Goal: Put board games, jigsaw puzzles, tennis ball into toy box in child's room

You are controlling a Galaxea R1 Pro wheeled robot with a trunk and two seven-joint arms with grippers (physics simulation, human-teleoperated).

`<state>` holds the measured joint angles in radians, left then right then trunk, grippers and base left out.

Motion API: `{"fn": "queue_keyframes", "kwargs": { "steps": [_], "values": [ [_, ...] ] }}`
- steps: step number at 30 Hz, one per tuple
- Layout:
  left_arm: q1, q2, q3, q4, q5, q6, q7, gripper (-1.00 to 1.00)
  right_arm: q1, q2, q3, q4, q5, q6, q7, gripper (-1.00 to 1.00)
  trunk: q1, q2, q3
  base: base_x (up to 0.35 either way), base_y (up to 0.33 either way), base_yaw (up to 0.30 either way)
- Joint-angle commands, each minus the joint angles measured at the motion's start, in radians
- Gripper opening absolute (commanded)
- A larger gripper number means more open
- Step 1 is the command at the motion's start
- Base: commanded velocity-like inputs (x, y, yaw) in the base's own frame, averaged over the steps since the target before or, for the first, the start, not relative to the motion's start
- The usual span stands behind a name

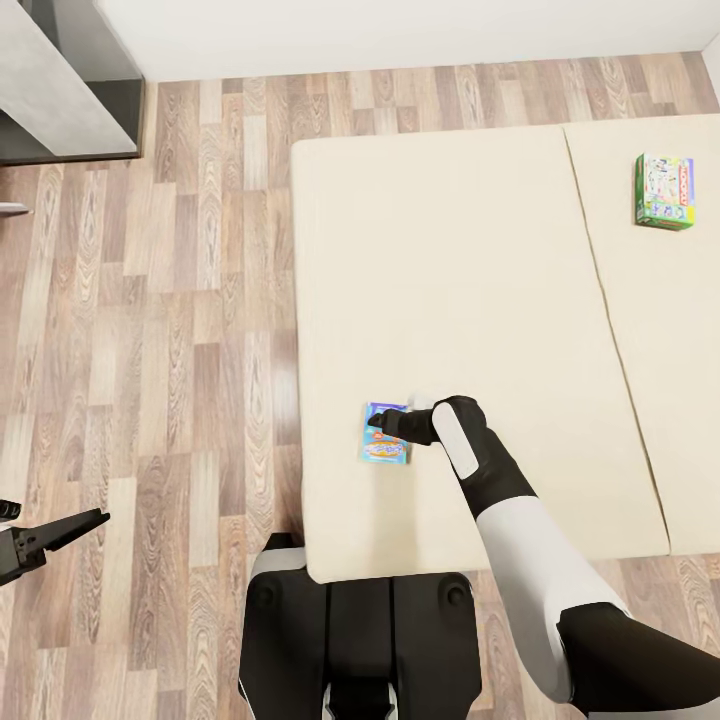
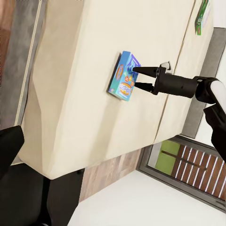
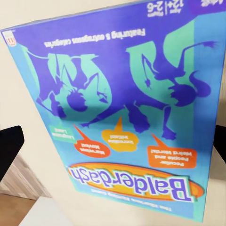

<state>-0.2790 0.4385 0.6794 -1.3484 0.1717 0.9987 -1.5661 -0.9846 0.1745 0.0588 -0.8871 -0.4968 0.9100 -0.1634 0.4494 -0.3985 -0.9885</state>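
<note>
Two board games lay on bed (image 1: 450, 300) | right claw (image 2: 139, 78) spread open around blue Balderdash box (image 1: 385, 434), not clamped | left claw (image 1: 70, 527) state unclear | green-edged box (image 1: 665, 191) well apart

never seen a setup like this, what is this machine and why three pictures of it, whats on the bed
It is a simulated wheeled robot with two arms. The head view looks down from its head; the other two pictures come from cameras near each hand. A beige bed holds two board games: a blue-purple Balderdash box near the robot and a green-edged box farther off. The right hand is open, its fingers on either side of the Balderdash box's edge, not yet gripping. The left hand hangs over the wood floor, holding nothing.
</note>
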Motion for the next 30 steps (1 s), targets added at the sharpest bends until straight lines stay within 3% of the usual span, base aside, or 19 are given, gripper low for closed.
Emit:
{"fn": "queue_keyframes", "kwargs": {
  "steps": [1,30],
  "values": [
    [0.0,0.0,0.0,0.0,-0.001,0.011,-0.005,1.0,0.0,0.0,0.001,-0.001,-0.011,0.002,-0.01,1.0,0.001,-0.002,-0.001,0.0,0.086,0.0],
    [0.0,0.0,0.0,0.0,-0.001,0.012,-0.005,1.0,0.0,0.0,0.001,0.005,-0.012,-0.025,-0.01,1.0,0.001,-0.002,-0.001,0.0,0.031,0.0]
  ]
}}
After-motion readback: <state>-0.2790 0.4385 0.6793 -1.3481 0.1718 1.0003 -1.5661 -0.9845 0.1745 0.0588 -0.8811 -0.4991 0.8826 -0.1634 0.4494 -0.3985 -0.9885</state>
